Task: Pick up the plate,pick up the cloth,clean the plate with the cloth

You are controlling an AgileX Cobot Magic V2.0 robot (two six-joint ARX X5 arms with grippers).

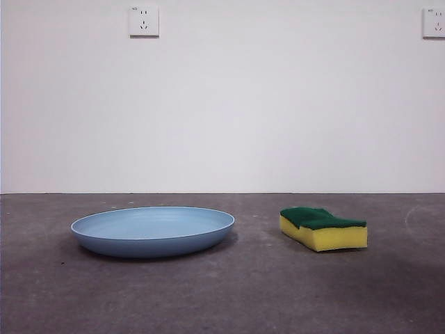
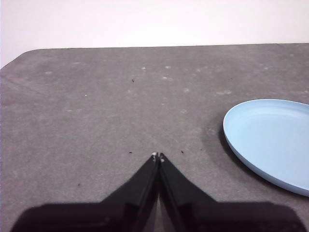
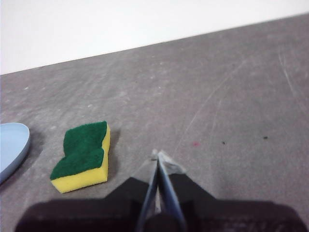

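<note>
Plate (image 1: 152,231) sits flat on grey surface (image 1: 229,292); cloth (image 1: 323,228) lies beside it, apart, not touching, green scour side up, yellow below. Left end effector (image 2: 158,156) jaws closed tip to tip, empty, above bare surface near plate's rim; right end effector (image 3: 159,155) also closed, empty, near cloth, no contact. Wall w/ 2 sockets (image 1: 144,21) behind plate.

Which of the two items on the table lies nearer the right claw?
The sponge, yellow with its green scouring face up, lies nearer the right claw. The light-blue plate sits farther off, beyond the sponge.
</note>
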